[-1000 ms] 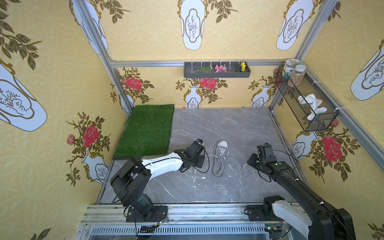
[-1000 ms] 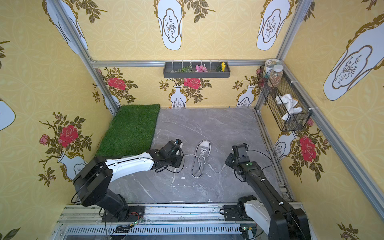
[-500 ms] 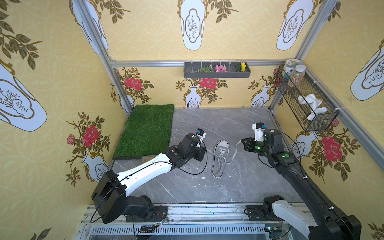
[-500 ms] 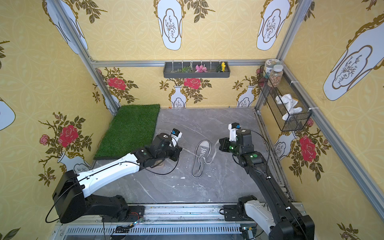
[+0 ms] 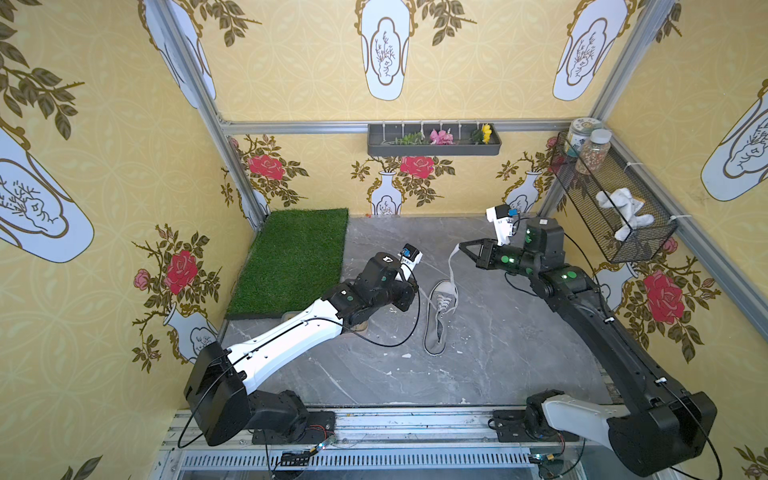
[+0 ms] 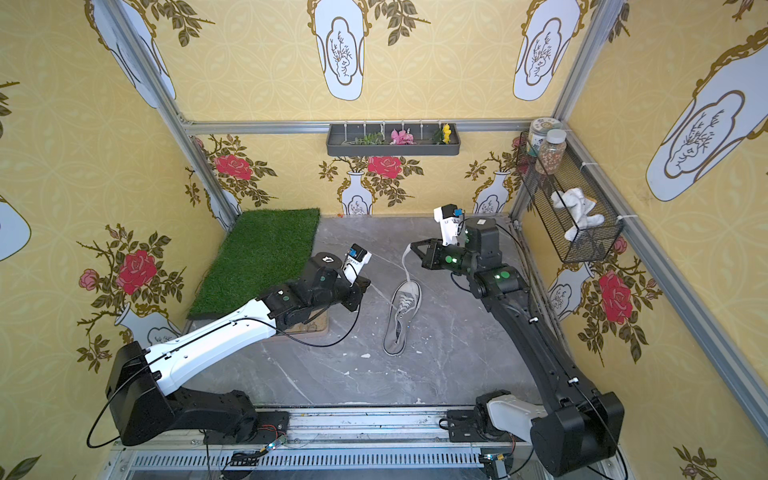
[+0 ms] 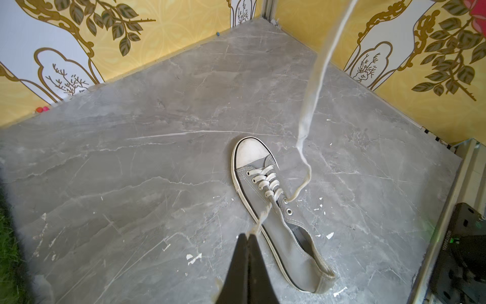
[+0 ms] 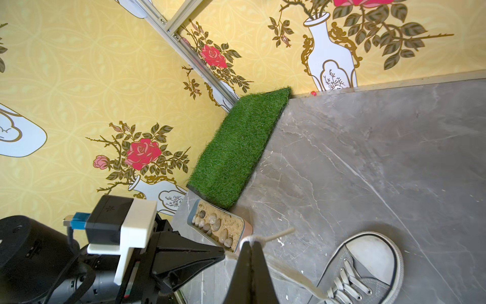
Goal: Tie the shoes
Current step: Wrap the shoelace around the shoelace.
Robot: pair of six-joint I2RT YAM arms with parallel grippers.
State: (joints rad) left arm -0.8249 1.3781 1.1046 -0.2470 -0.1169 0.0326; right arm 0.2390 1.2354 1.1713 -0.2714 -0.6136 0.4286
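L gripper (image 7: 248, 235) pinches L lace (image 7: 261, 217), jaws closed; R gripper (image 8: 249, 241) likewise on R lace (image 5: 451, 268). Shoe (image 5: 439, 318) below, btwn both. Next: cross them w/ even tension, don't drag shoe.

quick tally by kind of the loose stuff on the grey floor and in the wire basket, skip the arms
sneaker: 1
grass mat: 1
pebble tray: 1
jars: 2
white soft item: 1
total: 6
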